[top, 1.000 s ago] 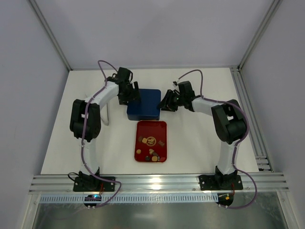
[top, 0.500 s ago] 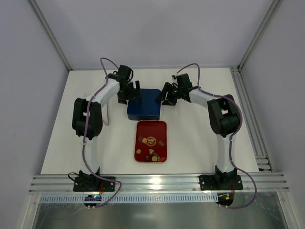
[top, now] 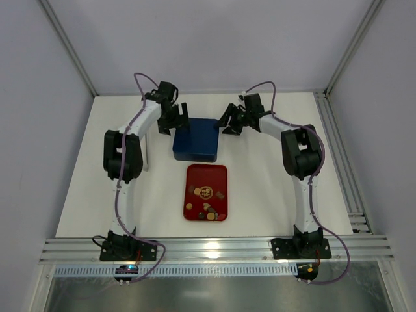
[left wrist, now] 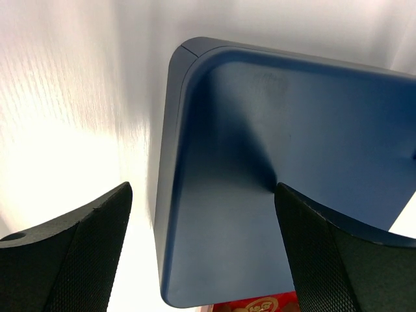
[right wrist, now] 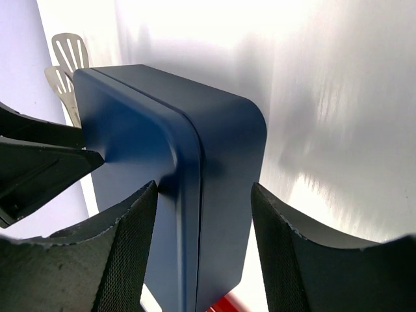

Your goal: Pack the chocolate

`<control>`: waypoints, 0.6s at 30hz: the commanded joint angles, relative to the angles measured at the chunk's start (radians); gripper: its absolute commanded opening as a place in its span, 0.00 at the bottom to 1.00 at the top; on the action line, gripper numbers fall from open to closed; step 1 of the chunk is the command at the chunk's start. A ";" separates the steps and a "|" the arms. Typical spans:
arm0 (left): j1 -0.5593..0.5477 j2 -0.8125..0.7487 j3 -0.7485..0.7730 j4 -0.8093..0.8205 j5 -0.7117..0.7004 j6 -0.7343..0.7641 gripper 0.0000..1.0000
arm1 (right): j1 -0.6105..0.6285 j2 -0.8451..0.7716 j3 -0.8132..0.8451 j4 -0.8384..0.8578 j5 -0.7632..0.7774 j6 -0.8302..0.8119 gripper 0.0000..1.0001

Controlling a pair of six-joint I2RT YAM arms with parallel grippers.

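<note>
Several small chocolate pieces point(top: 205, 192), brown and tan, lie in a flat red tray point(top: 211, 174) at mid-table. Behind the tray stands a dark blue box point(top: 196, 140) with its lid on. My left gripper point(top: 174, 117) is at the box's far left corner, open. In the left wrist view the left gripper point(left wrist: 205, 260) has one finger over the table and one over the box lid point(left wrist: 273, 149). My right gripper point(top: 233, 122) is at the far right corner, open. In the right wrist view the right gripper point(right wrist: 205, 253) straddles the box edge point(right wrist: 214, 162) without clamping it.
A white slotted utensil point(right wrist: 68, 58) lies on the table left of the box, also seen as the white utensil point(top: 145, 153) from above. Aluminium rails run along the front edge point(top: 214, 250) and the right side point(top: 338, 162). White walls enclose the table.
Both grippers have moved away from the arm bases, from the box's sides to its far corners, and both have opened wider. The box has shifted slightly back, and the tray has stayed put.
</note>
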 commanded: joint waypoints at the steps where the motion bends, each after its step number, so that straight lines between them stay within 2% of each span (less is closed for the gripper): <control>1: 0.003 0.052 0.045 -0.027 -0.041 0.006 0.87 | 0.001 0.040 0.038 -0.042 0.045 -0.011 0.60; 11: 0.003 0.043 0.048 0.037 -0.036 -0.005 0.87 | -0.008 0.068 0.040 0.030 0.048 0.015 0.59; 18: 0.003 0.107 0.119 -0.032 -0.064 -0.022 0.86 | -0.009 0.111 0.101 0.000 0.064 0.034 0.56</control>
